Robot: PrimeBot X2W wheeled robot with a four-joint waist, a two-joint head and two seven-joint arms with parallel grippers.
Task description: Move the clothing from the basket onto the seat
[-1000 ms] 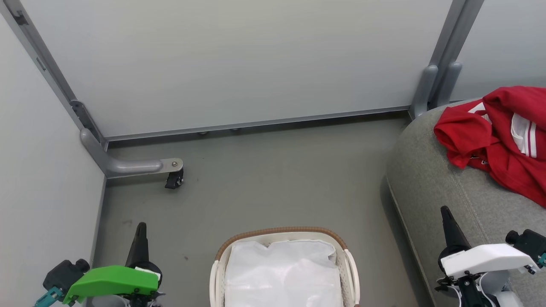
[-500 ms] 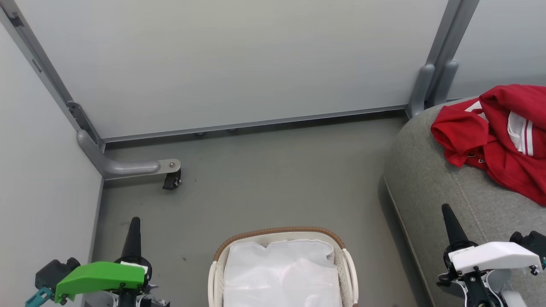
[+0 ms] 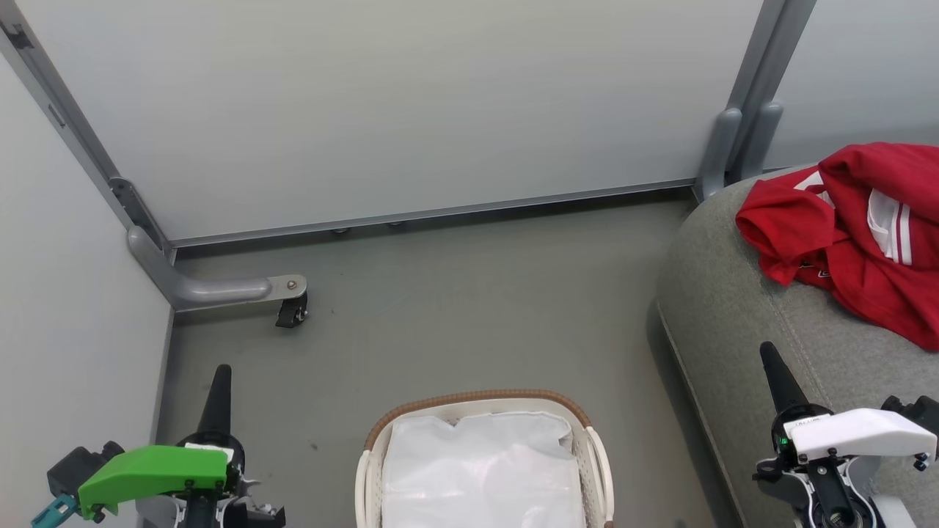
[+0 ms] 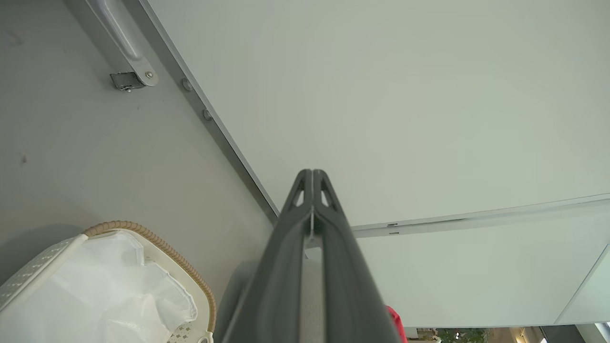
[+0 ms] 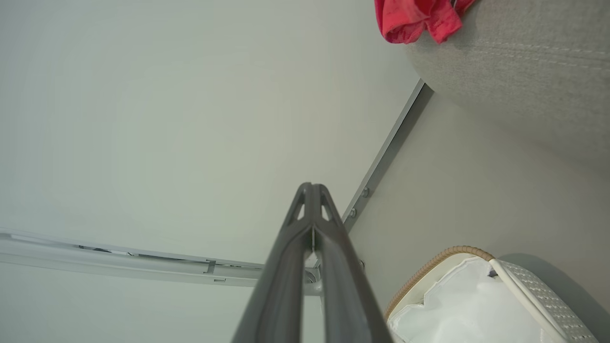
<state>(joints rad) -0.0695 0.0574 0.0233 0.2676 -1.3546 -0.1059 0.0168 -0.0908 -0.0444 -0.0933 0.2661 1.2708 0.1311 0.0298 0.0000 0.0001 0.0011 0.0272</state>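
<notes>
1. Fingers [image 4: 286,267] of left gripper [image 3: 219,374] are pressed together tip to tip, pointing up the head view over the grey floor [image 3: 455,293].
2. Right gripper [image 3: 767,350] fingers [image 5: 281,276] are also together (tips meet in the wrist view), over the near edge of the seat [image 3: 733,315].
3. Basket [image 3: 477,398] sits between the two grippers, right of the left fingers and left of the right fingers, apart from both. White liner [image 3: 484,469] lies inside it.
4. Clothing [image 3: 858,242] is a crumpled red heap (white stripes showing) on the seat, beyond and right of the right fingertips, well apart.
5. Caster [image 3: 287,315] stands on the floor beyond the left fingertips, slightly right.
</notes>
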